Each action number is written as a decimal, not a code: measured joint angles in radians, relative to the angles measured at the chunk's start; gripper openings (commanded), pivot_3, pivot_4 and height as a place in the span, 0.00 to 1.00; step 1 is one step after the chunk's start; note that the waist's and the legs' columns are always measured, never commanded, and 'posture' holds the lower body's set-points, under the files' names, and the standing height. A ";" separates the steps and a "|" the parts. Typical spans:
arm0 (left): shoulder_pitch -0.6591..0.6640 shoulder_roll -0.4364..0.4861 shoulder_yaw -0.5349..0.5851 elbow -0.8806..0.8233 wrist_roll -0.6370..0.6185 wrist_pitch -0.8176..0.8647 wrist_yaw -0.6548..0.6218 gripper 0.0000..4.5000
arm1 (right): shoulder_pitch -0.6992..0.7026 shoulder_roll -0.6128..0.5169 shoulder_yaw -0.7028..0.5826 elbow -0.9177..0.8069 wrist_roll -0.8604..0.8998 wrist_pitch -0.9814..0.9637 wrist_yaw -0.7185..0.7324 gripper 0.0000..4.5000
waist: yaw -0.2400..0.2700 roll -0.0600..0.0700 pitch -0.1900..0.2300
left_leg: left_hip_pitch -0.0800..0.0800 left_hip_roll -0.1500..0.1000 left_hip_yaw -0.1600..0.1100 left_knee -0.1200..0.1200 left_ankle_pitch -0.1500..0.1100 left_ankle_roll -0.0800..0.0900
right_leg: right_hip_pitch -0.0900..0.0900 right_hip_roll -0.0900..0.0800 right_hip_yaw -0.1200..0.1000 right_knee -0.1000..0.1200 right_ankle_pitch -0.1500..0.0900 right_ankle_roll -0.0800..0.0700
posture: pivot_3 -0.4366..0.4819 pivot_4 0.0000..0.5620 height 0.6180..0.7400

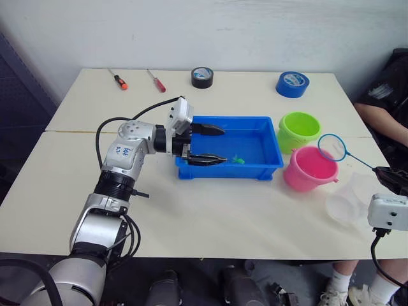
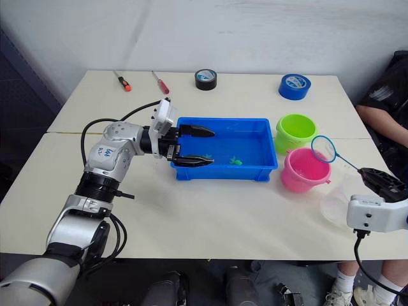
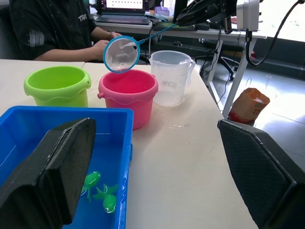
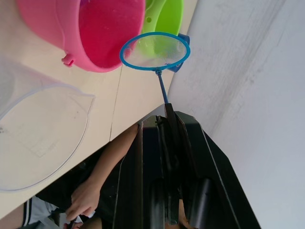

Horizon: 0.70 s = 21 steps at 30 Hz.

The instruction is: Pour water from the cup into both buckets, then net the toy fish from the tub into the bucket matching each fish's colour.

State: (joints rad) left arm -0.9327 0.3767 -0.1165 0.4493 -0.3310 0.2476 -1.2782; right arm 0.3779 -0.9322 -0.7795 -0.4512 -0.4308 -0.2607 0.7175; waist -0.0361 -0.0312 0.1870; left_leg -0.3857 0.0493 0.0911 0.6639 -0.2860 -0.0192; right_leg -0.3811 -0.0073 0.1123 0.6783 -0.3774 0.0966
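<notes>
The net [image 1: 332,147] is being held by its handle in the closed right gripper [image 2: 376,180], its hoop raised above the pink bucket [image 1: 309,169], probably to drop a catch. The tub [image 1: 266,167] is being hovered over by the wide-spread left gripper [image 1: 205,145].

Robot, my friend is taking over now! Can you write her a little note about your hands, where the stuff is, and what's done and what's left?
Left gripper: open, holding nothing, its fingers in the air above the tub.
Right gripper: shut on the net, which is held up over the pink bucket.
Green bucket stands just behind the pink one; cup stands on the table beside it.
Whether water has been poured cannot be told.
Left: green fish are in the tub; net them into the green bucket.
</notes>
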 measured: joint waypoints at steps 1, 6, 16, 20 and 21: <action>0.000 0.005 0.000 0.001 0.006 -0.003 0.001 0.99 | -0.049 0.020 0.011 -0.015 0.079 0.076 0.017 0.00 | -0.003 0.000 0.000 | 0.001 0.000 0.000 0.000 0.000 0.000 | 0.001 0.000 0.000 0.000 0.000 0.000 | 0.48 0.27 1.00; 0.001 0.049 -0.001 0.050 0.054 -0.037 0.013 0.99 | -0.308 -0.024 0.177 -0.066 0.393 0.399 0.121 0.00 | -0.025 0.000 0.000 | 0.009 0.001 0.002 -0.001 -0.001 0.000 | 0.008 0.000 0.000 0.001 0.000 0.000 | 0.48 0.27 1.00; 0.049 0.168 -0.003 0.036 0.123 -0.082 0.021 0.99 | -0.754 -0.073 0.678 0.156 0.451 0.522 0.207 0.00 | -0.022 0.000 0.000 | 0.007 0.002 0.001 0.000 -0.004 0.002 | 0.006 -0.003 0.002 0.000 0.000 0.000 | 0.48 0.27 1.00; 0.108 0.204 -0.001 -0.020 0.131 -0.061 0.032 0.99 | -0.807 -0.064 0.802 0.289 0.386 0.412 0.218 0.00 | -0.019 0.000 0.000 | 0.004 0.002 0.000 0.001 -0.004 0.003 | 0.004 -0.005 0.002 0.000 0.000 0.000 | 0.48 0.27 1.00; 0.118 0.209 -0.001 -0.042 0.131 -0.048 0.036 0.99 | -0.816 -0.063 0.820 0.309 0.374 0.389 0.218 0.00 | -0.019 0.000 0.000 | 0.004 0.002 0.000 0.002 -0.004 0.003 | 0.004 -0.005 0.002 0.000 0.000 0.000 | 0.48 0.27 1.00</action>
State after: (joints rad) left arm -0.8147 0.5859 -0.1173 0.4069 -0.2001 0.2000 -1.2418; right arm -0.4380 -0.9955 0.0403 -0.1423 -0.0571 0.1287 0.9357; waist -0.0551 -0.0314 0.1873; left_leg -0.3818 0.0509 0.0912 0.6656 -0.2902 -0.0165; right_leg -0.3771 -0.0121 0.1141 0.6784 -0.3777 0.0962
